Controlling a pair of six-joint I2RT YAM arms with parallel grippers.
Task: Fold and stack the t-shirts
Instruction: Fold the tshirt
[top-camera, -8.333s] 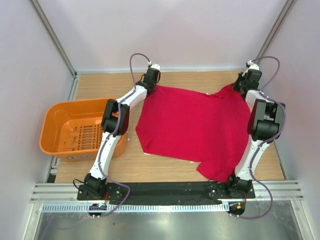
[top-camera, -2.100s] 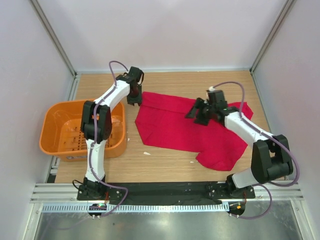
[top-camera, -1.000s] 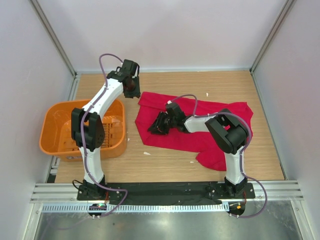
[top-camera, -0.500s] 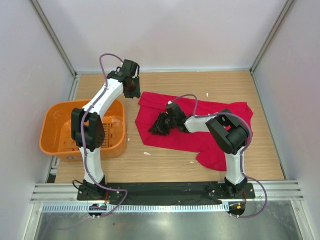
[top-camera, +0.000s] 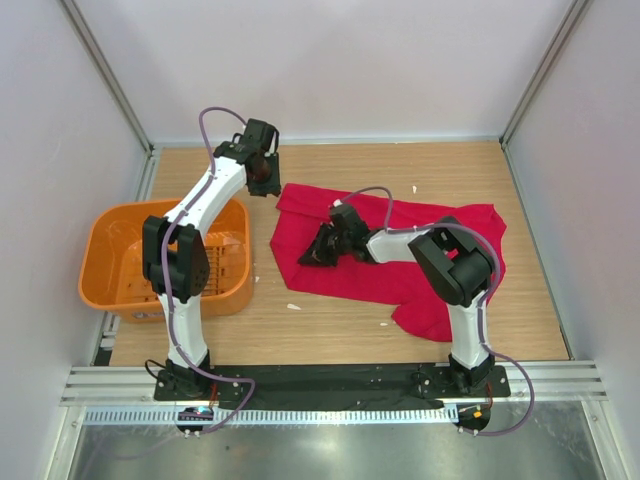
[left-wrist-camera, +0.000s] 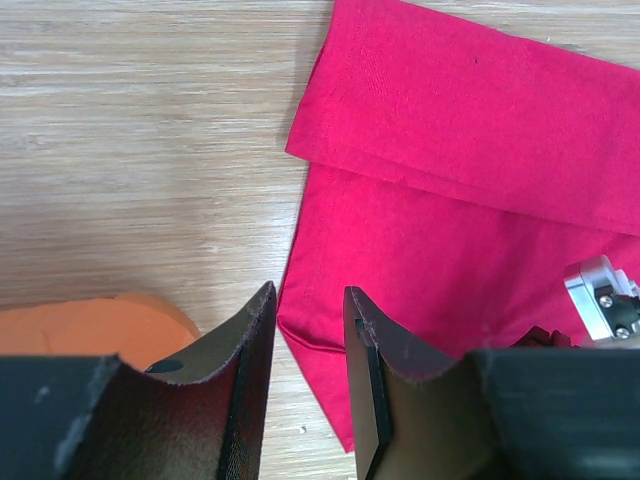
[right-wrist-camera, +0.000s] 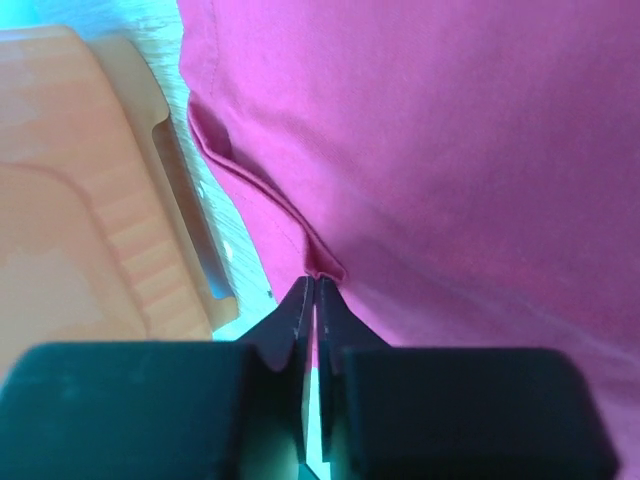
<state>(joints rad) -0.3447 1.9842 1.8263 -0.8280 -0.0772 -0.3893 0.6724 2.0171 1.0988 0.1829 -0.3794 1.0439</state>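
Observation:
The red t-shirt (top-camera: 310, 205) lies on the wooden table, its far part folded over toward the front. My right gripper (top-camera: 312, 258) is low at the shirt's left edge, shut on a pinched ridge of the cloth. The right wrist view shows that ridge of the t-shirt (right-wrist-camera: 450, 150) bunched at the tips of the right gripper (right-wrist-camera: 315, 280). My left gripper (top-camera: 263, 185) hovers over the far left corner of the shirt. In the left wrist view the left gripper (left-wrist-camera: 308, 292) is open above the t-shirt (left-wrist-camera: 470, 130), with nothing between its fingers.
An orange slotted basket (top-camera: 110, 250) stands at the left of the table, close to the shirt's left edge; the basket (right-wrist-camera: 70, 180) fills the left of the right wrist view. White walls and metal posts enclose the table.
The right gripper's jaws have shut on the cloth at the shirt's left edge. Both arms have moved, and the left gripper has risen and partly opened.

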